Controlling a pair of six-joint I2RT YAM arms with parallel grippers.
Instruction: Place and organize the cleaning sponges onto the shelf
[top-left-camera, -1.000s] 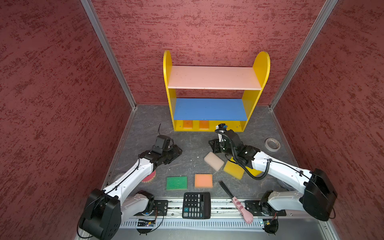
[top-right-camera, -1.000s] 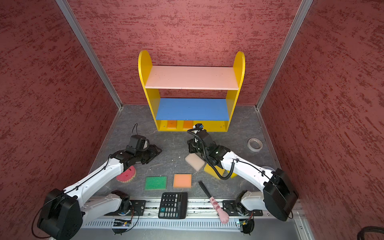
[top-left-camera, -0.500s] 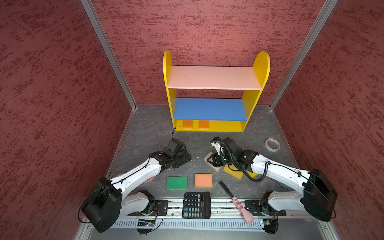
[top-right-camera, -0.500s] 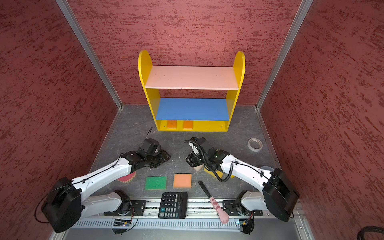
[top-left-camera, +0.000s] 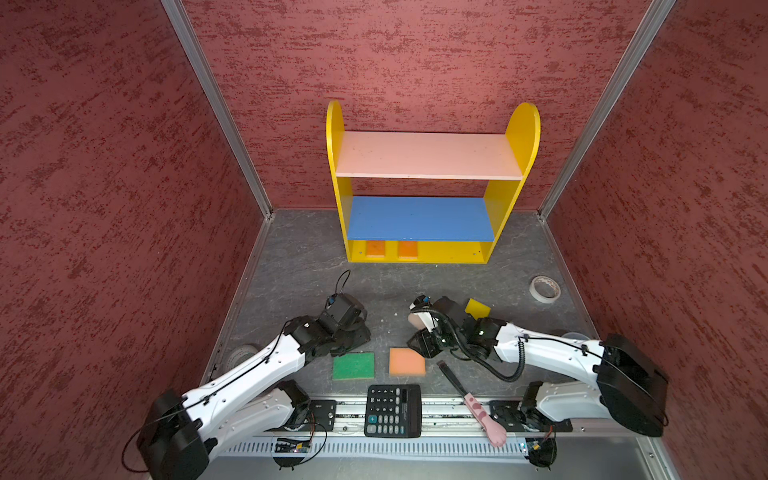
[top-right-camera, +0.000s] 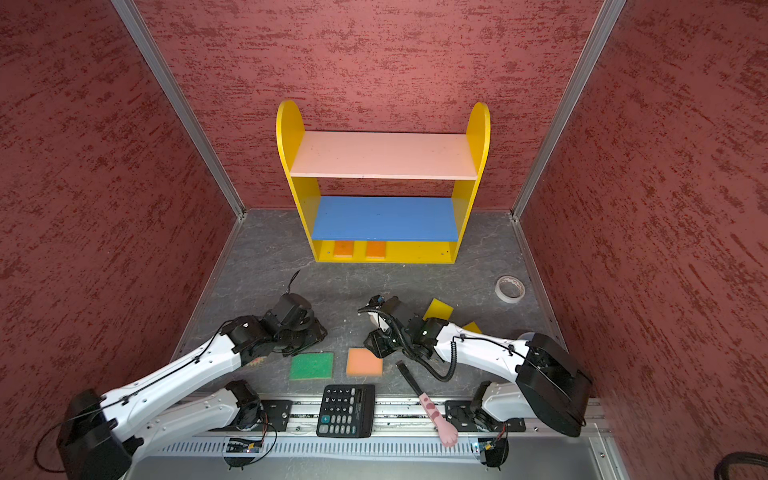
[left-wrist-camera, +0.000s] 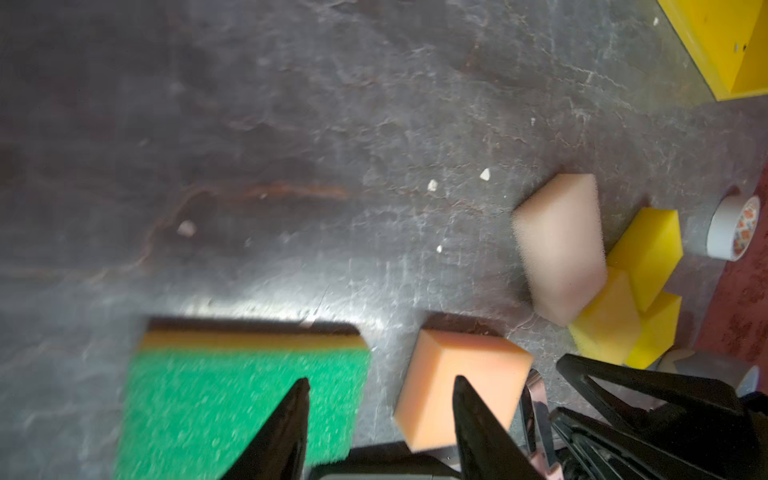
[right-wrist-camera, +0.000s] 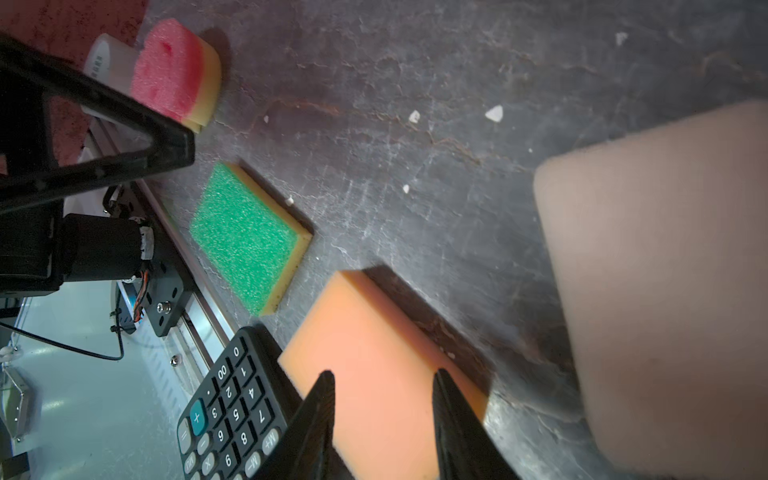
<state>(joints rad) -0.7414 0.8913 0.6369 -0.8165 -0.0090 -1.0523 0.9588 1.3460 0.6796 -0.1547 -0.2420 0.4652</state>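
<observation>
Green sponge (top-left-camera: 353, 365) (flat); peach sponge (top-left-camera: 407, 362) beside

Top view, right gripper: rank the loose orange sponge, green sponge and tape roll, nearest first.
From the right gripper, in a top view:
1. orange sponge: right at the jaws, centre front.
2. green sponge: further left, same front row.
3. tape roll: far right, towards the back.

My left arm (top-left-camera: 257, 370) reaches in from the near left toward the middle and bends downward at its end. There my left gripper (left-wrist-camera: 381, 386) hangs low, jaws parted and holding nothing. My right arm (top-left-camera: 548, 353) stretches in from the near right. My right gripper (right-wrist-camera: 384, 376) also points down, jaws apart and empty.
</observation>
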